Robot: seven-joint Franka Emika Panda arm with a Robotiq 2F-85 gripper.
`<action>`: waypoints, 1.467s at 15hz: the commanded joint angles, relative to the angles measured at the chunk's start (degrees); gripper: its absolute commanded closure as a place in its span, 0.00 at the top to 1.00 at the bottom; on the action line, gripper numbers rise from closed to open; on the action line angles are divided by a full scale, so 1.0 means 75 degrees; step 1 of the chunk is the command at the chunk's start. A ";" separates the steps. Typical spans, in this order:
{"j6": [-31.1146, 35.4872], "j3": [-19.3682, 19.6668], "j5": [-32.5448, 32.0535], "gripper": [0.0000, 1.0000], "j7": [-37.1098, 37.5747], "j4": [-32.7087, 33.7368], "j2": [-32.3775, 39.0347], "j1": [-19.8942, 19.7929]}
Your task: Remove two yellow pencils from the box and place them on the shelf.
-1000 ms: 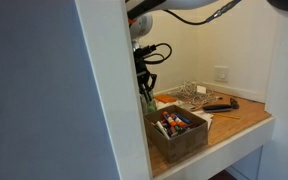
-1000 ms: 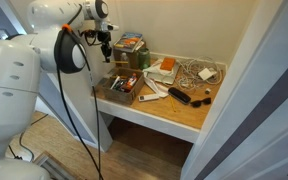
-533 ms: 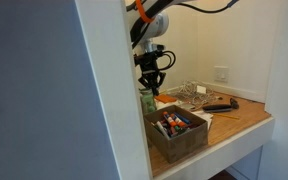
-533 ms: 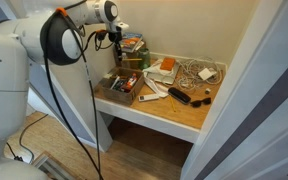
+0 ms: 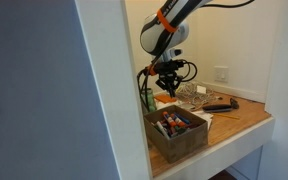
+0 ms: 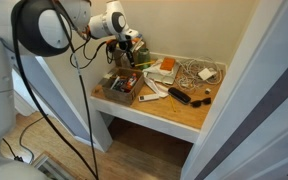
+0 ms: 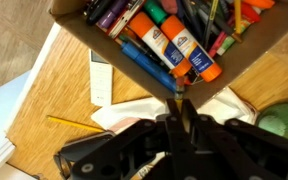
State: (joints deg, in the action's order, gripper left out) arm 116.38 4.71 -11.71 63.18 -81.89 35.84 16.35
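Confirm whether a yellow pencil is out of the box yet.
Out: in the wrist view one yellow pencil lies flat on the shelf, apart from the box. A second one outside can be seen behind the box.

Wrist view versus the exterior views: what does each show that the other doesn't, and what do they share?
The wrist view shows closer up a yellow pencil lying on the shelf beside white paper. Only the exterior views show the tangle of white wires and the arm. Both show the box of markers and the gripper.
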 commanded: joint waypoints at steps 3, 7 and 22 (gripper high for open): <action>0.1457 0.0052 -0.0553 0.02 -0.0180 -0.2623 -0.1406 -0.0153; 0.0977 -0.0048 -0.0352 0.09 -0.0226 -0.1624 -0.0752 -0.0195; 0.2177 0.0010 -0.0739 0.02 -0.4417 -0.3719 -0.1625 -0.0986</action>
State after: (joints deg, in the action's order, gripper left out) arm 127.07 4.52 -15.03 37.24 -101.11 28.62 11.10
